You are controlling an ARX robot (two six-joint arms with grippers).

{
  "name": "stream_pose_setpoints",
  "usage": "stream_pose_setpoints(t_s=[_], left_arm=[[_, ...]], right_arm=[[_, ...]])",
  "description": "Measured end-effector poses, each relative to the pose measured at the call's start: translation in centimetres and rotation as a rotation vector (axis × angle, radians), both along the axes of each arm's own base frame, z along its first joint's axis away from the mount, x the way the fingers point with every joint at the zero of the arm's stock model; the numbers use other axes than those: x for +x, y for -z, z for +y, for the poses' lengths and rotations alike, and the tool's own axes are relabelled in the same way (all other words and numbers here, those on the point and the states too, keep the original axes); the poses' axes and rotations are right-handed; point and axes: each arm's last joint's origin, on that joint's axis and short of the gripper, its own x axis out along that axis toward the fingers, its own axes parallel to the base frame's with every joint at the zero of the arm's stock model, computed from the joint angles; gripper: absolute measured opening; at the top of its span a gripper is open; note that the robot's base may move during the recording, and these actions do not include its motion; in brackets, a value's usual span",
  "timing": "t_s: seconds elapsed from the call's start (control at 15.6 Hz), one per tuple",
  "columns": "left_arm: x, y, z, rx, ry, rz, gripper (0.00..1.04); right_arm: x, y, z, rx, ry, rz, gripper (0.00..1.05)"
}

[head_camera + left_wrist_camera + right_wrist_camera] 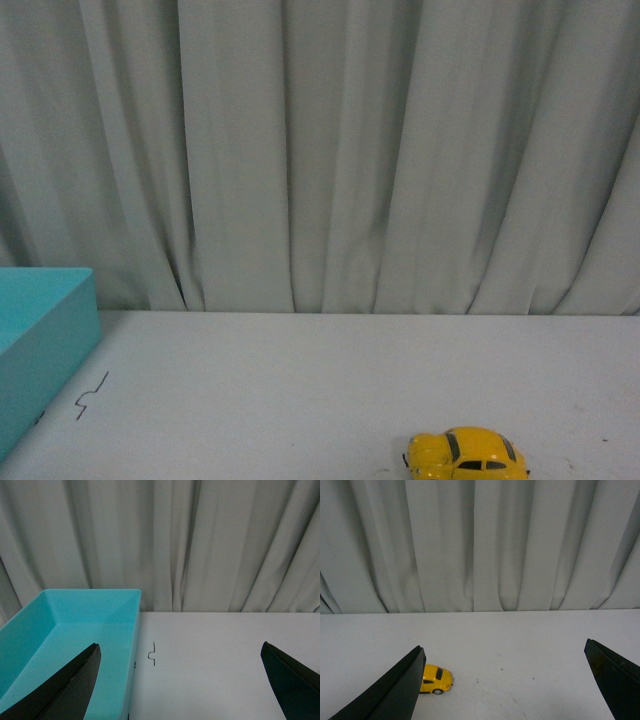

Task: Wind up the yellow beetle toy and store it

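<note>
The yellow beetle toy [466, 455] stands on its wheels on the white table near the front edge, right of centre in the front view. In the right wrist view the toy [436, 679] is partly behind one black finger [395, 690]; my right gripper [502, 652] is open, empty and short of the toy. My left gripper [180, 652] is open too, one finger [65, 690] over the turquoise bin [75, 630], the other over bare table. Neither arm shows in the front view.
The turquoise bin [40, 350] sits at the table's left edge. A small dark squiggle mark [92, 395] lies on the table [320, 380] beside it. A grey curtain [320, 150] hangs behind the table.
</note>
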Motion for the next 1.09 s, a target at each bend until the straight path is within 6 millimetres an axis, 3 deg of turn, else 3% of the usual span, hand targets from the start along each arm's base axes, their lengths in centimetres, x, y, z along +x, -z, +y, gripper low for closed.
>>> stream_pose_setpoints(t_s=[1.09], left_arm=[[0.00, 0.06, 0.00, 0.000, 0.000, 0.006, 0.98]], right_arm=[[0.00, 0.05, 0.00, 0.000, 0.000, 0.005, 0.98]])
